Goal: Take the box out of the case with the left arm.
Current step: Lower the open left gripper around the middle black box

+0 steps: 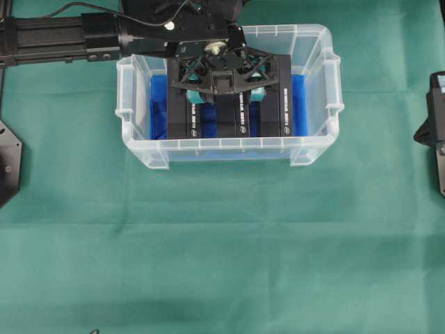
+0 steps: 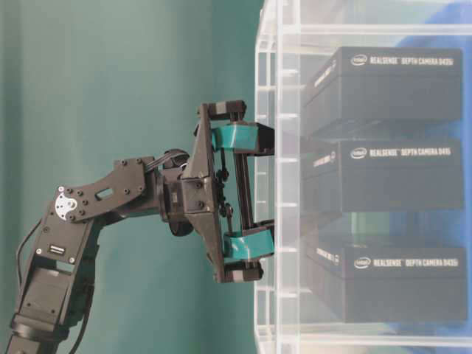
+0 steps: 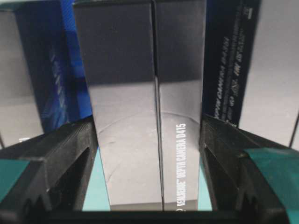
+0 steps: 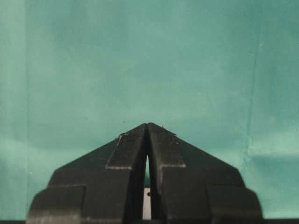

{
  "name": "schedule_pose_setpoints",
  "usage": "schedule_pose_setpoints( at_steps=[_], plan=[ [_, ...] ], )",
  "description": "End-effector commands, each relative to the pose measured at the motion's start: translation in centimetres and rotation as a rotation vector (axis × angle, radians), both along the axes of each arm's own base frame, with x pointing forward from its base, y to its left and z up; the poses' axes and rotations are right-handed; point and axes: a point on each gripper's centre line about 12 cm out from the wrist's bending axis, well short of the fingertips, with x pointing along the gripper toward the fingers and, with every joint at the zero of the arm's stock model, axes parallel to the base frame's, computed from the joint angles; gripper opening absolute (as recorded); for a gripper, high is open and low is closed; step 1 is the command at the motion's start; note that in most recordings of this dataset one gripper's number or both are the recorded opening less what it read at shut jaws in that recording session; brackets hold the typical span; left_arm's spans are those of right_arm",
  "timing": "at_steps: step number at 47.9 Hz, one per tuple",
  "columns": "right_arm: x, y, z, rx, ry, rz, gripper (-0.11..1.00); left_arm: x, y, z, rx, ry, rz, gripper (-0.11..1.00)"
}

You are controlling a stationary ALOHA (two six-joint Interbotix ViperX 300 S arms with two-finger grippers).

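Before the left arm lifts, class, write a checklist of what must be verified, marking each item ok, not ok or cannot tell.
1. Left gripper straddles the middle box: ok.
2. Fingers pressed firmly on the box sides: cannot tell; they look flush in the wrist view.
3. Neighbouring boxes apart from the fingers: cannot tell.
4. Case standing flat on the green cloth: ok.
5. Right gripper shut, outside the case: ok.

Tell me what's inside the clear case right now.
The clear case holds three black camera boxes standing side by side on a blue sheet. The left gripper reaches in around the middle box, covering much of it from overhead. Anything beneath the boxes is hidden.
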Motion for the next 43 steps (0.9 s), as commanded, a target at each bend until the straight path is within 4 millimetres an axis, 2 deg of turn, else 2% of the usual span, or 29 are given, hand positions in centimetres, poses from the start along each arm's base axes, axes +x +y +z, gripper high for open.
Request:
schedule_pose_setpoints(
  at_steps=[1,13,26,43],
  plan=[
    [0.4,0.0,1.0,0.002,-0.029,-0.003,0.07,0.1,-0.2,1.5,0.012,-0.04,-0.008,0.61],
    [0.4,0.0,1.0,0.002,-0.029,-0.003,0.07,0.1,-0.3,2.5,0.015,-0.044,-0.012,0.61],
    [0.5,0.0,1.0,0.0,-0.034,-0.002,0.07,-0.7,-0.3,5.5,0.009,-0.013,-0.014,0.61],
    [0.4,0.0,1.1,0.0,-0.032,-0.003,0.07,-0.1,-0.2,9.1,0.014,-0.023,-0.023,0.61]
  ],
)
